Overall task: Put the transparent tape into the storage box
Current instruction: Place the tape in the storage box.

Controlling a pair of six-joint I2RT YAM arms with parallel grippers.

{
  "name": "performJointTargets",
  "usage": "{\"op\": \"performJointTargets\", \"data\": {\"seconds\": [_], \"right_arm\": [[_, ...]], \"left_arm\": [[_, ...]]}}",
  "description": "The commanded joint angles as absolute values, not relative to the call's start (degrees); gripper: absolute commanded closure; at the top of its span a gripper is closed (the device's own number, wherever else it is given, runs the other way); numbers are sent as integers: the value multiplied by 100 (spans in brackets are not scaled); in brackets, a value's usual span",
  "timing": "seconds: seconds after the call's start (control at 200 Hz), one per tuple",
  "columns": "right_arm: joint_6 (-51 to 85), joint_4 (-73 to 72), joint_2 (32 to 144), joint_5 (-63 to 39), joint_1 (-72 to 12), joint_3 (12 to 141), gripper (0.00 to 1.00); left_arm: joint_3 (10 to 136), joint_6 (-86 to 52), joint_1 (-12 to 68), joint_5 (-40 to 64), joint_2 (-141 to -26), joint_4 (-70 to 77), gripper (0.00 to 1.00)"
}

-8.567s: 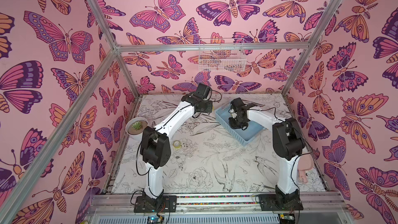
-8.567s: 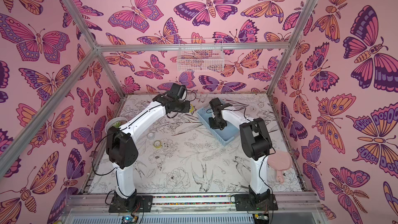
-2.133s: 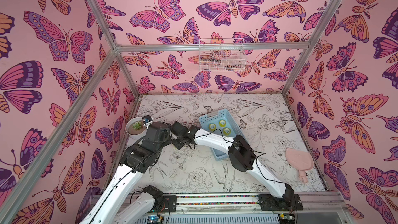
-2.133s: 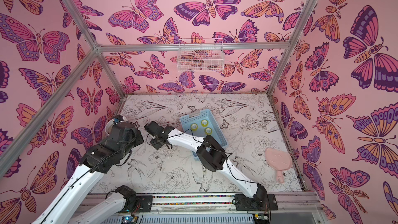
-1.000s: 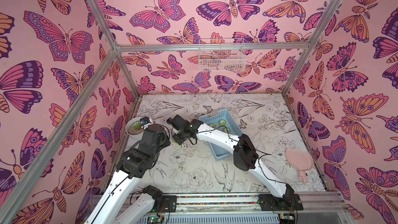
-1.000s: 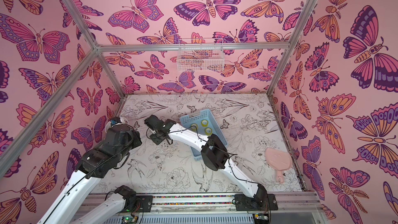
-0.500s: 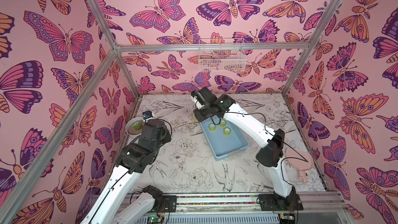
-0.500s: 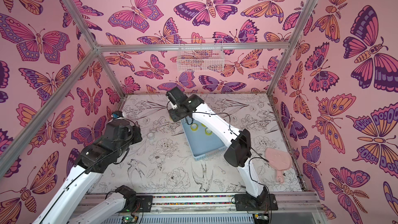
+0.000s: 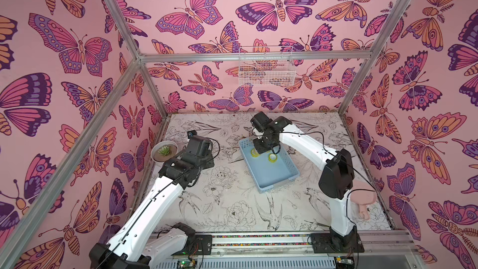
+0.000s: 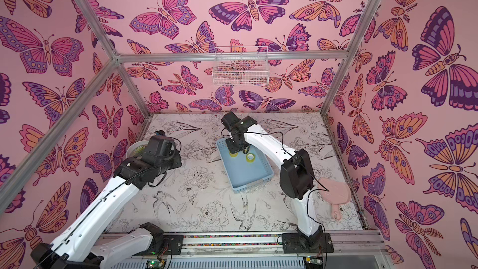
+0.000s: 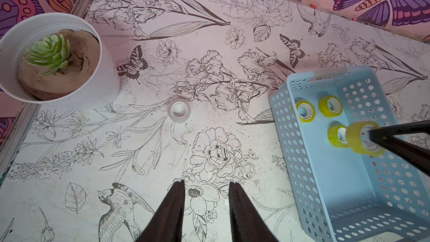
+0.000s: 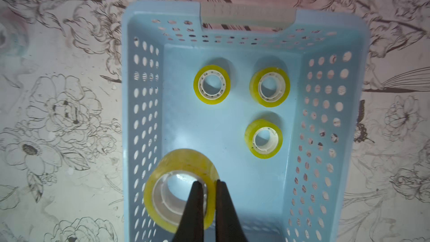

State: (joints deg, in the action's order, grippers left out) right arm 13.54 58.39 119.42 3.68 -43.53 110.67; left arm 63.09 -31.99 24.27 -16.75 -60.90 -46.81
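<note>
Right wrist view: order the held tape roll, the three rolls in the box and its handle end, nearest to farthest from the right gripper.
1. Held tape roll, in the right gripper.
2. Lone roll, mid-floor of the storage box.
3. Two side-by-side rolls beyond it: too close to call.
4. Handle end, the far wall.

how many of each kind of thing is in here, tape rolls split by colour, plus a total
yellow tape rolls: 4 (3 lying in the box, 1 in the right claw)
clear tape roll: 1
storage box: 1
potted succulent: 1
wire basket: 1
pink handled paddle: 1
total: 9
</note>
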Motion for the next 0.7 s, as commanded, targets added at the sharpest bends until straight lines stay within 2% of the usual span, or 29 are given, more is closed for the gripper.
{"op": "performJointTargets", "data": {"seconds": [0.0, 0.356, 0.691], "right_arm": [[1427, 5584, 12128, 122, -4307, 10947, 100], [1423, 5188, 12651, 58, -4280, 10631, 100], [1494, 4834, 12705, 323, -4230, 10257, 100]], "left_arm": [[6389, -3243, 2391, -1487, -6143, -4589, 63], [6320, -3295, 2391, -1388, -6135, -4518, 63], [6311, -3292, 2392, -1406, -6144, -4505, 62]]}}
